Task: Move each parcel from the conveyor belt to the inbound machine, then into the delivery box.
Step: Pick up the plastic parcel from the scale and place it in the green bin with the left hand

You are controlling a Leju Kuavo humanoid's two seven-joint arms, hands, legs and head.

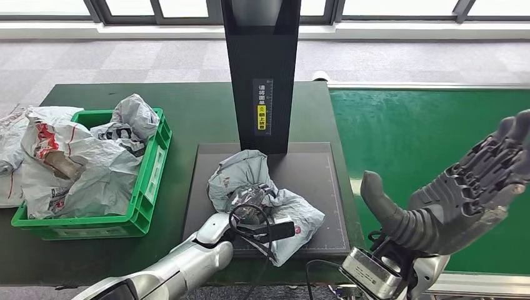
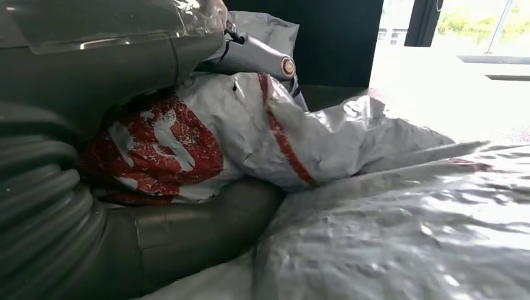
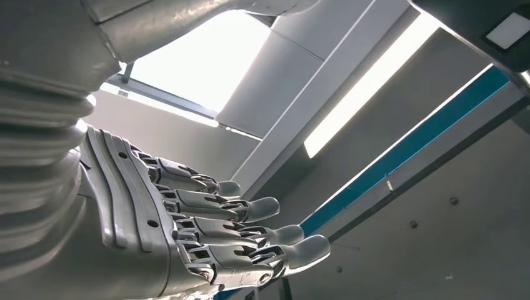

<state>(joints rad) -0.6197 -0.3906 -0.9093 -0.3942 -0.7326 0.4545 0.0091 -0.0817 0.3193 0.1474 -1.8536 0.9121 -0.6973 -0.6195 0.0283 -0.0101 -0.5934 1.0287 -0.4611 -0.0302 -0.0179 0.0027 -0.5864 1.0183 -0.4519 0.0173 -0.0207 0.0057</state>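
A crumpled grey parcel is seen lying on the dark scanning plate of the inbound machine, directly below its black column, presumably so that the label can be read from above; the left hand is reached in at the near edge of the parcel, and in the left wrist view the thick thumb is pressed under the red-and-white printed plastic with the grey cover above it, so the parcel appears to be gripped for lifting; the right hand is held raised over the green conveyor belt with its fingers spread wide and nothing in it, kept out of the way; the green delivery box stands on the worktop to the left, heaped with bagged parcels, where this one is judged to go next.
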